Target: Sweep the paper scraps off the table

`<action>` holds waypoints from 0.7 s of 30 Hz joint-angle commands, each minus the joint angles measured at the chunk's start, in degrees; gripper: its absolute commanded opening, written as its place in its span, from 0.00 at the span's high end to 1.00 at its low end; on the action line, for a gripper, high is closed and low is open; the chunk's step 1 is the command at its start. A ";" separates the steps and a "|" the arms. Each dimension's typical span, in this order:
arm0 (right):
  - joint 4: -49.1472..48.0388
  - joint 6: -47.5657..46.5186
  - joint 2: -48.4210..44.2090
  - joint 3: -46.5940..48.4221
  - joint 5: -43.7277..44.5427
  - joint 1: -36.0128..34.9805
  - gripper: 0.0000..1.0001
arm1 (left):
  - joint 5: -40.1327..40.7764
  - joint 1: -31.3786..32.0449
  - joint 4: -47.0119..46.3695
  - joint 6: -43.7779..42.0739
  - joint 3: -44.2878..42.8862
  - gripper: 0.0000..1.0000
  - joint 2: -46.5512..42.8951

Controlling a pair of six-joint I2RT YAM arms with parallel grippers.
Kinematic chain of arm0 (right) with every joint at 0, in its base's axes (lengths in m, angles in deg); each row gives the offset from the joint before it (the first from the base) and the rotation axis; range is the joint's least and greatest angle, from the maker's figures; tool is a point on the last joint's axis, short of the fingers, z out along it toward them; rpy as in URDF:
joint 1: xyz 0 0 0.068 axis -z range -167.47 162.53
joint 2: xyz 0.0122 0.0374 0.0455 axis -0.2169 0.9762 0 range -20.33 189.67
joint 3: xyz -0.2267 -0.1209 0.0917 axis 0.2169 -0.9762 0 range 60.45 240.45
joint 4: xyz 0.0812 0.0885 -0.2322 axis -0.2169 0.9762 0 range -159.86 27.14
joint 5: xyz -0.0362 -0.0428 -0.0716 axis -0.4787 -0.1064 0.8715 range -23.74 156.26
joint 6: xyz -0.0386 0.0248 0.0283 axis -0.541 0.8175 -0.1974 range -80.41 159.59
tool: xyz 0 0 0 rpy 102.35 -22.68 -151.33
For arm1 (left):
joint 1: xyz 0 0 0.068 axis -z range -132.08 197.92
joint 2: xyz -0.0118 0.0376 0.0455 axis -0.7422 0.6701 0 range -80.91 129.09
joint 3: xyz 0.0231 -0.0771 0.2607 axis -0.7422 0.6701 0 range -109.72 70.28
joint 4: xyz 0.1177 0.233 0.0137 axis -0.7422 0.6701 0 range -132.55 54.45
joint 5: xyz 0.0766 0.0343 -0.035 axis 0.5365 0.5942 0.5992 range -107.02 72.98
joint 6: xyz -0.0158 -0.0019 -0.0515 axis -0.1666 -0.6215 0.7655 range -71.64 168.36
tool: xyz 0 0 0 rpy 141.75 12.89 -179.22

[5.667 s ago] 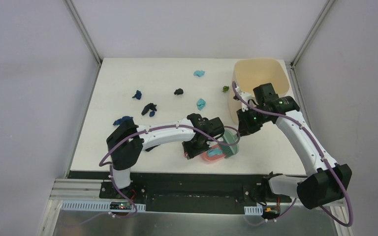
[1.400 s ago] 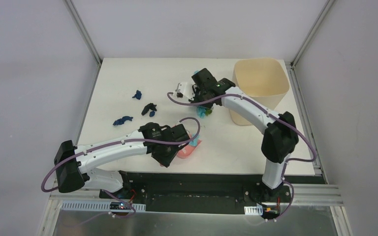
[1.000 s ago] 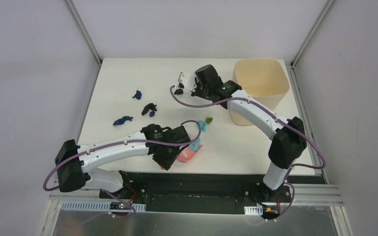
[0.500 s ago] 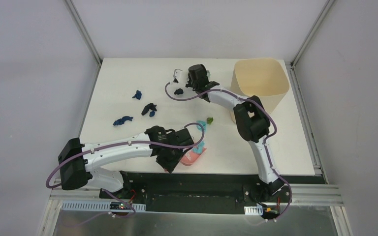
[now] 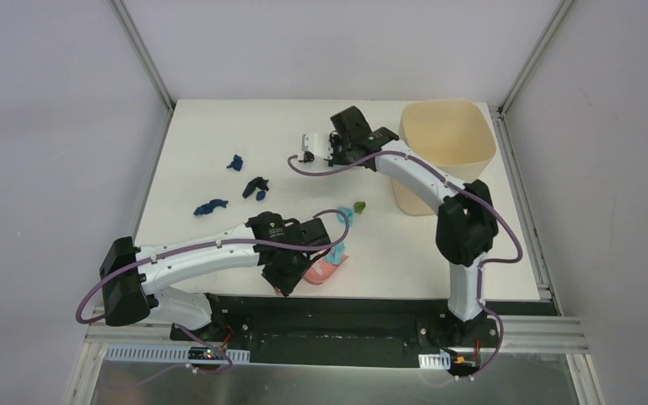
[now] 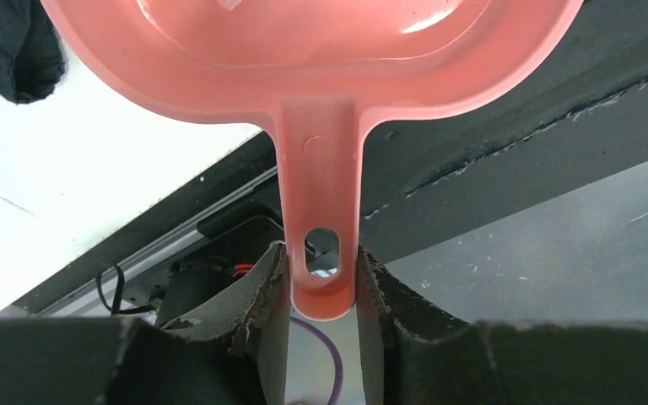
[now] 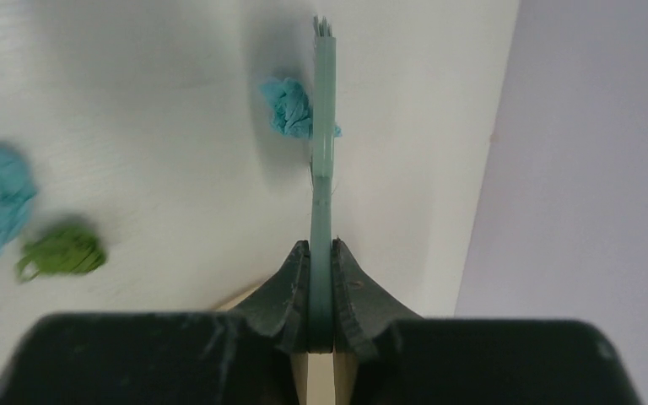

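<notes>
While the right end effector (image 7: 321,253) is clamped on the teal brush (image 7: 324,126) near the far edge of the surface (image 5: 202,135), a teal scrap (image 7: 291,108) lies touching the bristle end, on the side away from that edge. Left end effector (image 6: 322,270) clamped on the handle of the pink dustpan (image 6: 321,76), at the near edge with the handle out past it. Other paper scraps (image 5: 256,186): dark ones towards the left edge, a green scrap (image 5: 359,206) and another teal one near the middle. Likely faults: brush and pan are well apart, so a long stroke may scatter or overrun wads; a stroke turned the wrong way would send the teal scrap off the far edge; a tilted pan could spill over the near edge. Obstructions: beige bin (image 5: 481,148) at the far right corner, beside the right arm (image 5: 422,177); the left arm (image 5: 202,253) lies between the dark scraps and the pan
</notes>
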State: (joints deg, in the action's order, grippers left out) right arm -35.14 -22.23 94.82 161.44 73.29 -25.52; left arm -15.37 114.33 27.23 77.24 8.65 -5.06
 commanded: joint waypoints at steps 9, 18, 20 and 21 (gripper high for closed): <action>18.39 1.69 -21.79 -12.98 -2.72 -4.73 1.00 | 0.63 0.50 5.52 -5.95 -1.98 1.00 3.15; 14.94 1.69 -24.72 -11.06 -2.72 -5.50 1.00 | 1.31 0.49 1.86 -9.98 -5.28 1.00 11.43; 13.55 1.69 -23.53 -11.55 -2.72 -5.54 1.00 | 1.33 0.32 0.74 -10.81 -5.68 1.00 13.31; 12.38 1.69 -22.92 -11.81 -2.72 -5.50 1.00 | 1.26 0.26 0.41 -10.98 -5.96 1.00 14.18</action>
State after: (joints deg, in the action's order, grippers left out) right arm -18.77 -20.92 70.82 148.57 71.37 -30.59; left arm -15.53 114.33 30.36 69.13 5.31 6.66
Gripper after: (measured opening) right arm 0.115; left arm 0.298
